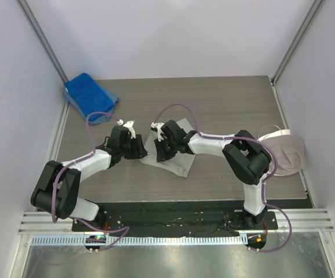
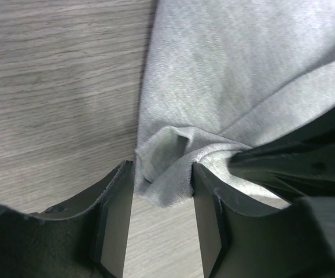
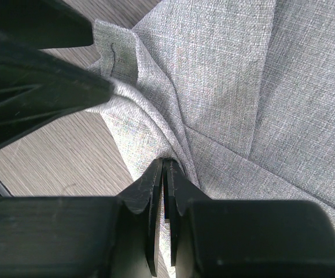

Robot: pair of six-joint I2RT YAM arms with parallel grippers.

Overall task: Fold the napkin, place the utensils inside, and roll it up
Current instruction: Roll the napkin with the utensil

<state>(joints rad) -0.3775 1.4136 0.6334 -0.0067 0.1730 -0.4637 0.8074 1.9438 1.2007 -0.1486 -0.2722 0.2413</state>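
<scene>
The light grey napkin lies crumpled at the table's middle, with both grippers at its left edge. My left gripper is open; in the left wrist view its jaws stand either side of a bunched napkin corner without closing on it. My right gripper is shut on a pinched fold of the napkin in the right wrist view, fingertips pressed together. The two grippers almost touch. The purple utensil is not in view.
A bright blue towel lies at the back left corner. A beige-grey cloth with a white edge sits at the right edge. Wood-grain table surrounds the napkin, with white walls on three sides.
</scene>
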